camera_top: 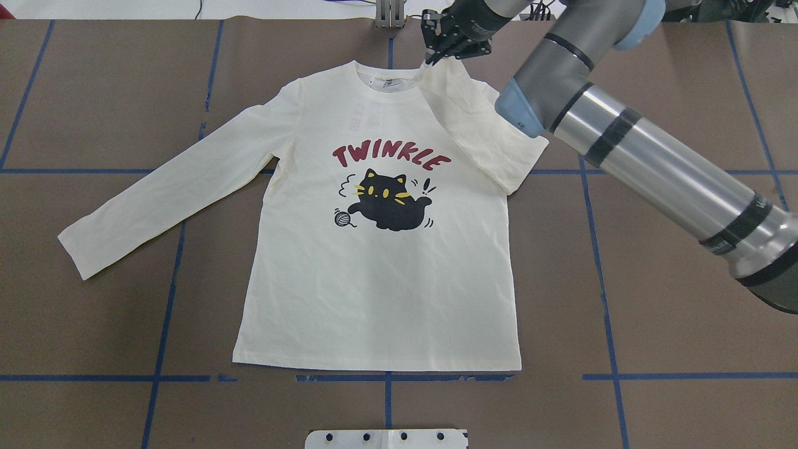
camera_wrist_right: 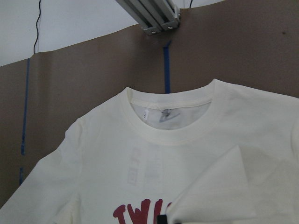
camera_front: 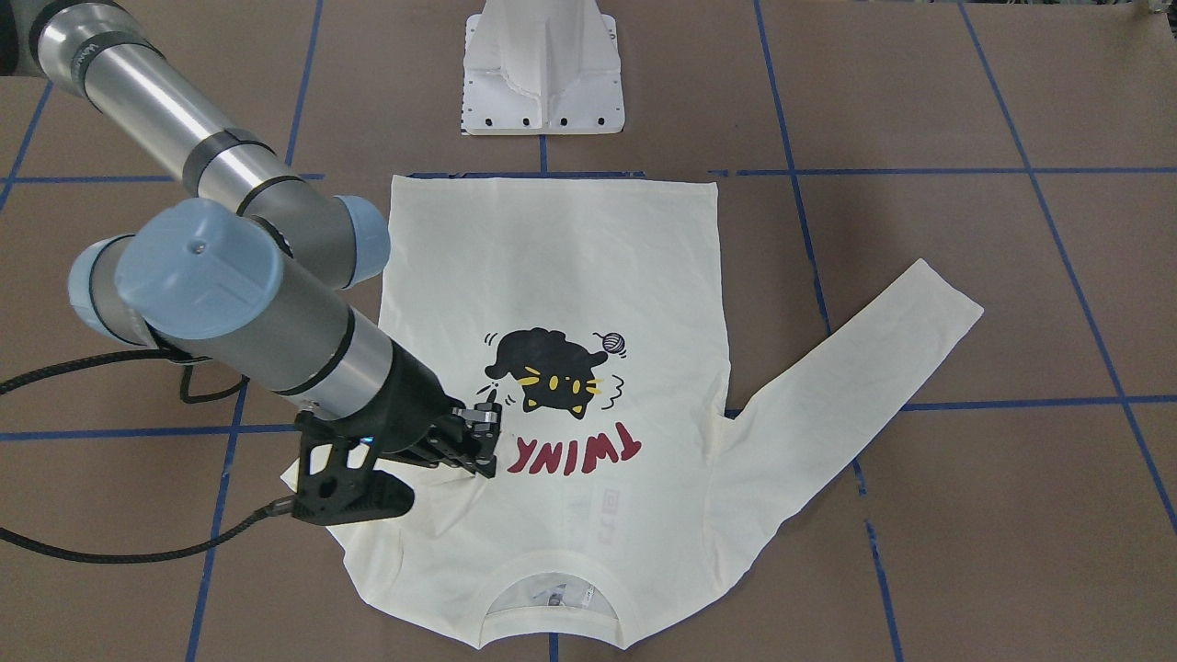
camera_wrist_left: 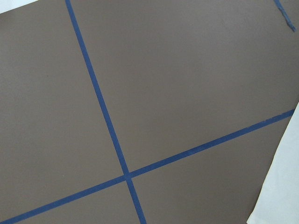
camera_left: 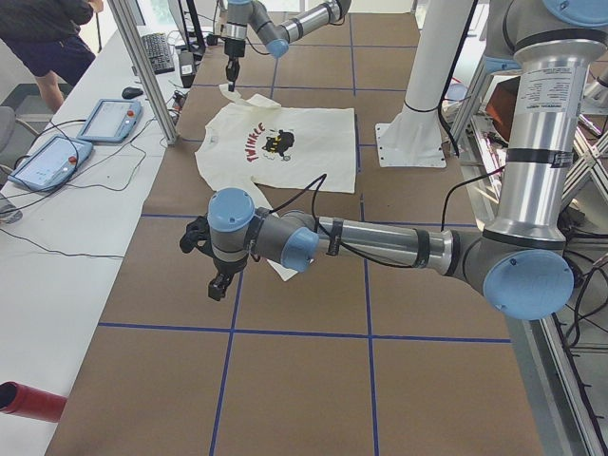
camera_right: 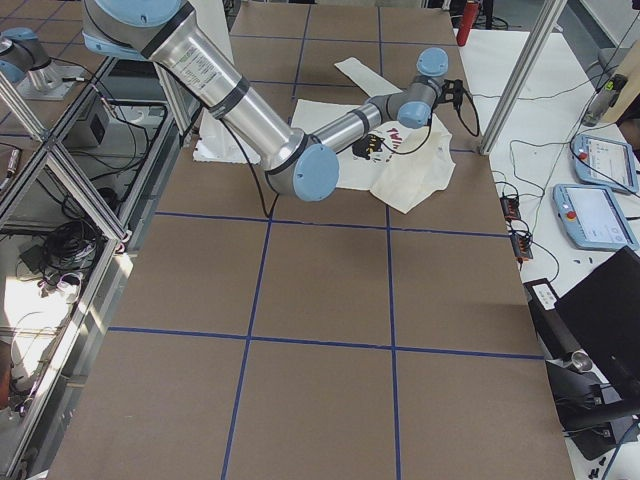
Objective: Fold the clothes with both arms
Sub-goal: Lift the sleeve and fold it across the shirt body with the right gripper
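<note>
Firstly, right gripper (camera_top: 434, 55): jaws drawn in to a narrow pinch on the cuff end of the folded sleeve, whose tip peaks up into the fingertips just beside the collar (camera_top: 386, 87).
Folded sleeve (camera_top: 480, 131): doubled back over the shoulder on the robot's right and lying slantwise; its fold juts past the shirt's side edge.
T-shirt (camera_top: 374, 293): flat on the table (camera_top: 654, 312), print side up, hem toward the robot's base, collar away from it.
Cat print (camera_top: 389, 202): black cat under dark-red lettering; the front-facing view has the gripper hiding the last letters.
Spread sleeve (camera_top: 168, 193): stretched flat, slanting out toward the robot's left.
Left gripper (camera_left: 218, 283): hangs above bare table past the spread sleeve's end, with nothing seen in it; how far open cannot be told.
Left wrist view: brown table, crossing blue tape (camera_wrist_left: 103, 109), a cream cloth edge at the lower right.
</note>
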